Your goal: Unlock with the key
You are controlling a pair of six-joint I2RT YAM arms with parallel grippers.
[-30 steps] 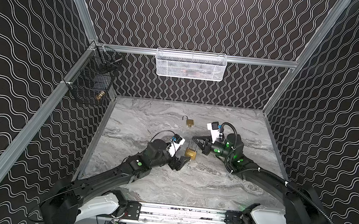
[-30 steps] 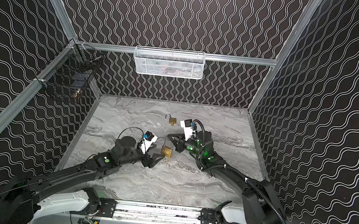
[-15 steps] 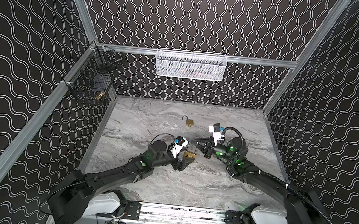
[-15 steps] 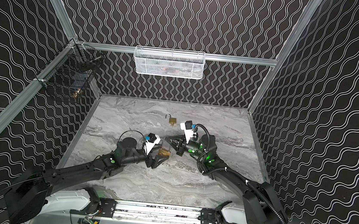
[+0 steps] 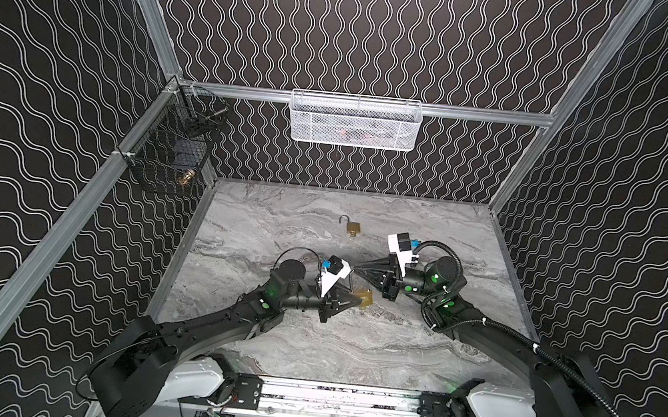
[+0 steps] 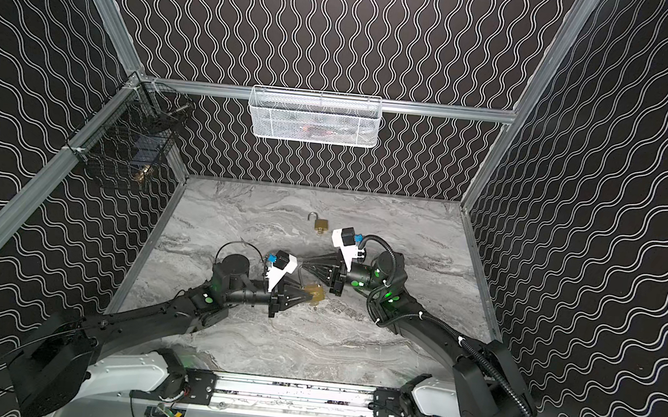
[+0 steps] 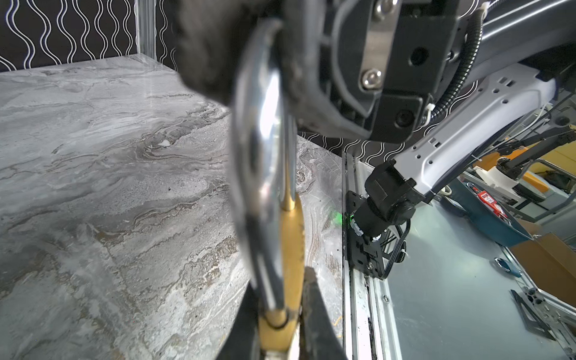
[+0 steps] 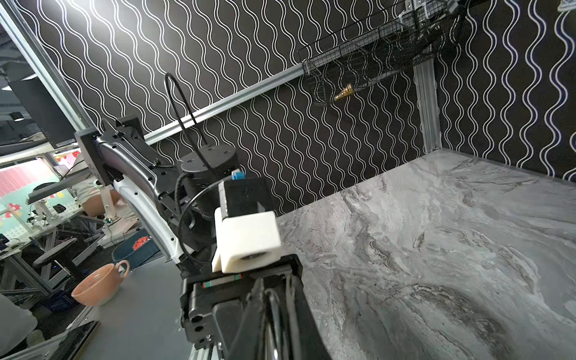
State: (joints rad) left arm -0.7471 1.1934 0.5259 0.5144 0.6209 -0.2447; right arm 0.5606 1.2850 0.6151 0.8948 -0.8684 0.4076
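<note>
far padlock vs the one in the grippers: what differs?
Support: the far padlock lies free on the table; the held padlock has its body in the left gripper and its shackle in the right gripper.
Shackle: the far padlock's is swung open; the held padlock's has both legs seated in the left wrist view, so it looks locked.
Shared: brass body, silver shackle.

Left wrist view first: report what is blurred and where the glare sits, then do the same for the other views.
Left wrist view: the padlock sits close to the lens, its chrome shackle soft and streaked with white glare; the marble table behind it is sharper. Right wrist view: the right gripper is out of focus, the far wall crisp. Both top views: sharp, evenly lit, soft shadows.
</note>
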